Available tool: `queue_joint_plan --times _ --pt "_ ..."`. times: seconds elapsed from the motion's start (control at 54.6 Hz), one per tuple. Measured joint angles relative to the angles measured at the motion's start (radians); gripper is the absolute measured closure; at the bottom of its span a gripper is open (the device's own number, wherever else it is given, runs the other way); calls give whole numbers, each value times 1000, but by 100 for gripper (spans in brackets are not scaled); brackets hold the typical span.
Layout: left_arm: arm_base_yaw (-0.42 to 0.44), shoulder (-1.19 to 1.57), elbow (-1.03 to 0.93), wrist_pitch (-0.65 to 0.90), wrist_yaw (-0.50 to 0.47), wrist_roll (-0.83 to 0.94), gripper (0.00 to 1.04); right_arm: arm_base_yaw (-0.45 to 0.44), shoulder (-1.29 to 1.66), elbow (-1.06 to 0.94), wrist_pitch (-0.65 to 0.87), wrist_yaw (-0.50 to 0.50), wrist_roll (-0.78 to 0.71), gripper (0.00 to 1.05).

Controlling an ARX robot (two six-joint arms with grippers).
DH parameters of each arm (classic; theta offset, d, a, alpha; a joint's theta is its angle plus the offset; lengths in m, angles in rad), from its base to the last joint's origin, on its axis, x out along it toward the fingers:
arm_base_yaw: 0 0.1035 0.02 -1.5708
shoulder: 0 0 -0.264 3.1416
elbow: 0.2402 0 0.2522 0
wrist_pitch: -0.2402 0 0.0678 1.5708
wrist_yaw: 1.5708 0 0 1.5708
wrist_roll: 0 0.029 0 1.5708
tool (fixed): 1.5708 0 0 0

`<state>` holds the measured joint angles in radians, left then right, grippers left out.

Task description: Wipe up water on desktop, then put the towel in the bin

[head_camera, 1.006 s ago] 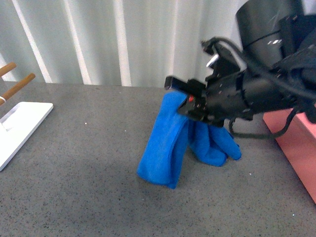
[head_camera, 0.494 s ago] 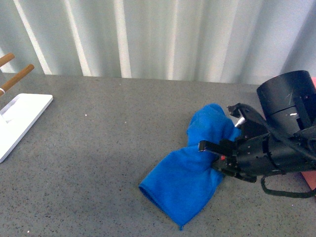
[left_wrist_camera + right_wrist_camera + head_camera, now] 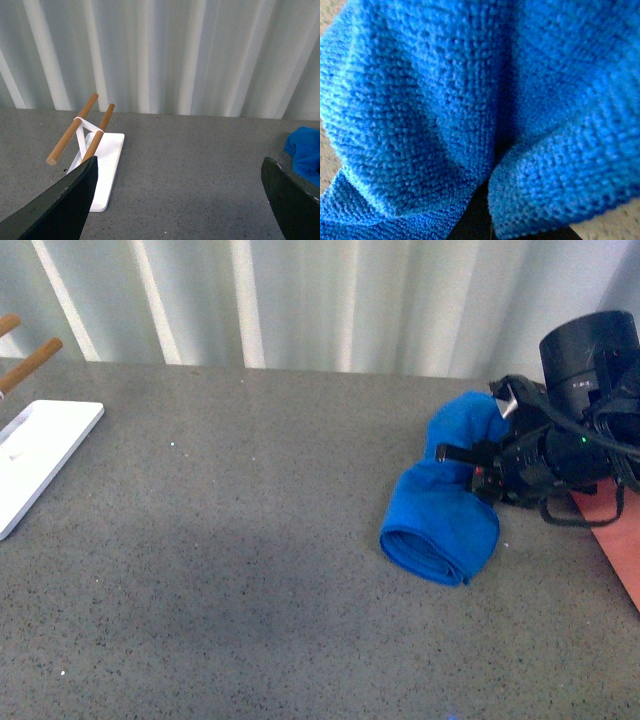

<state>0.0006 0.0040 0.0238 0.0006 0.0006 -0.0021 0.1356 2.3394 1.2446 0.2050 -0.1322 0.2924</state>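
The blue towel (image 3: 440, 515) lies bunched in a roll on the speckled grey desktop (image 3: 250, 540), at the right. My right gripper (image 3: 470, 465) is low over the desktop and shut on the towel's upper part. In the right wrist view the towel (image 3: 445, 100) fills almost the whole picture and hides the jaws. A strip of the salmon-pink bin (image 3: 612, 540) shows at the right edge, just behind the right arm. My left gripper (image 3: 177, 210) hangs open above bare desktop, with the towel (image 3: 305, 150) off to one side. I make out no water on the desktop.
A flat white tray (image 3: 40, 455) with wooden pegs (image 3: 30, 362) sits at the far left; the left wrist view shows the tray (image 3: 107, 165) and pegs (image 3: 75, 127) too. A white corrugated wall runs along the back edge.
My right gripper has swept to the right and down with the towel. The towel hung from it a second ago, then dragged across the desktop, and now lies rolled up near the bin.
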Motion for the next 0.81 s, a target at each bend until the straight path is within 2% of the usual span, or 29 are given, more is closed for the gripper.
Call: queue_joint_plan --times 0.165,0.384,0.604,0.805 --pt "0 -1 0 0 0 0 7 71 94 169 -34 -42 -57 101" --pt "0 -1 0 0 0 0 7 183 156 275 -32 -106 -80 101" --pt "0 -1 0 0 0 0 7 284 135 228 -31 -179 -92 101" --pt "0 -1 0 0 0 0 7 295 22 49 -85 -246 -188 101"
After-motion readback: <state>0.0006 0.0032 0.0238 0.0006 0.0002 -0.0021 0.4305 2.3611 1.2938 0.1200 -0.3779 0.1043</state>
